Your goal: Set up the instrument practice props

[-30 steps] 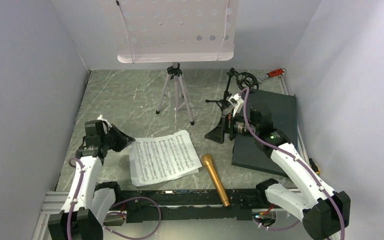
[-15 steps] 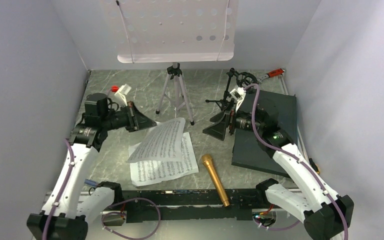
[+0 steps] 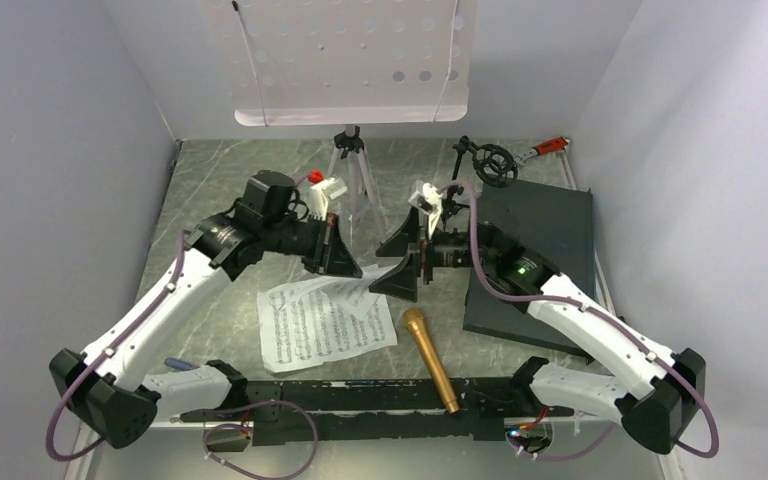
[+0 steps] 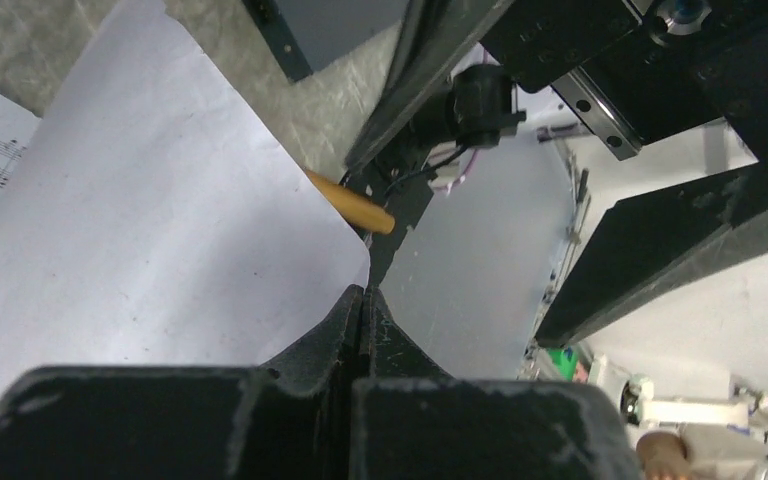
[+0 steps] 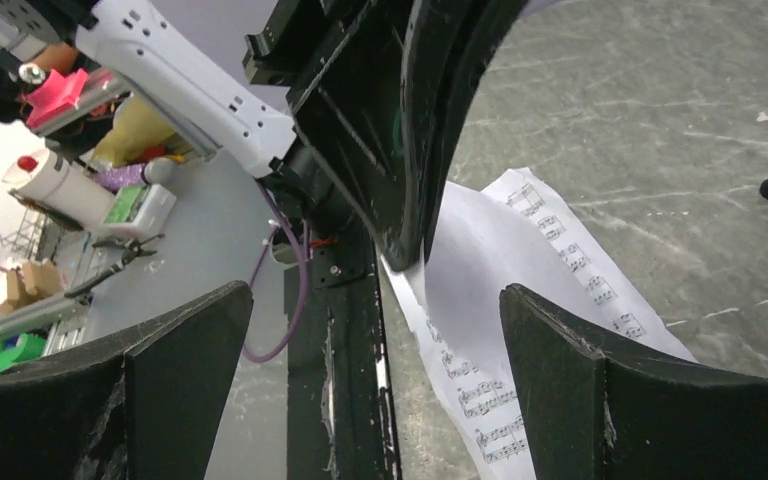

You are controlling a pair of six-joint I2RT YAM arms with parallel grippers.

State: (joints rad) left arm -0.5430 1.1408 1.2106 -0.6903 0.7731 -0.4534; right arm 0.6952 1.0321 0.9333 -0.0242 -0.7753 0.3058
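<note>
My left gripper (image 3: 348, 268) is shut on the edge of one white music sheet (image 4: 160, 200) and holds it above the table, its blank back towards the left wrist camera. The second music sheet (image 3: 325, 325) lies flat below. My right gripper (image 3: 388, 266) is open, facing the left one, its fingers (image 5: 660, 390) either side of the held sheet (image 5: 500, 260) without touching it. The gold microphone (image 3: 430, 358) lies at the front. The lilac music stand (image 3: 350, 60) stands at the back. The black mic stand (image 3: 485, 165) stands at the back right.
A dark grey slab (image 3: 540, 240) lies on the right under my right arm. A red-handled wrench (image 3: 550, 147) lies in the far right corner. The stand's tripod legs (image 3: 355, 195) are just behind both grippers. Grey walls close in three sides.
My left gripper has lifted the top sheet and carried it right, to the middle. My right gripper has swung left from the mic stand to meet it, jaws open.
</note>
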